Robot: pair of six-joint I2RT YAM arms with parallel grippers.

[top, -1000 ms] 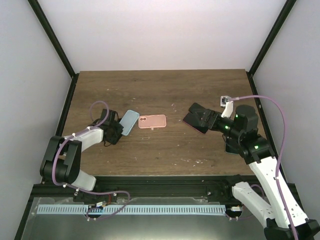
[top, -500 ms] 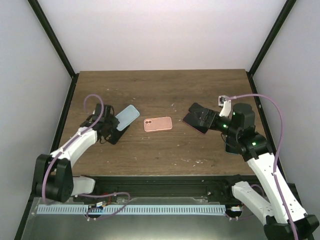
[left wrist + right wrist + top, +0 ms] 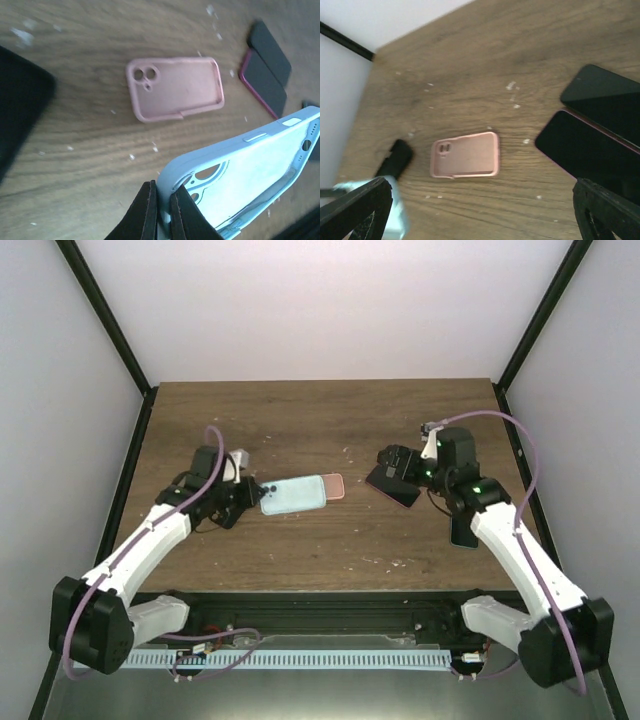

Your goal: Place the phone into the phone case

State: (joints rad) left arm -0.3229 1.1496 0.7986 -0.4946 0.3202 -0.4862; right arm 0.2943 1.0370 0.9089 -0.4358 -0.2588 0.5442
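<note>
Left claw (image 3: 161,210) pinches the blue case (image 3: 250,170) by its edge — right claw (image 3: 480,207) stands wide.

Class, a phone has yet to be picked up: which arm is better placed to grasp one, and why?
Right. The right gripper hovers, jaws open, by the dark phones; the left gripper is shut on the light blue case, farther from them.

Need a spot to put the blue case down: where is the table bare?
Bare: the far table strip behind both cases, and the near strip in front. Crowded: blue case hangs close to pink case; only a narrow gap to the phones.
</note>
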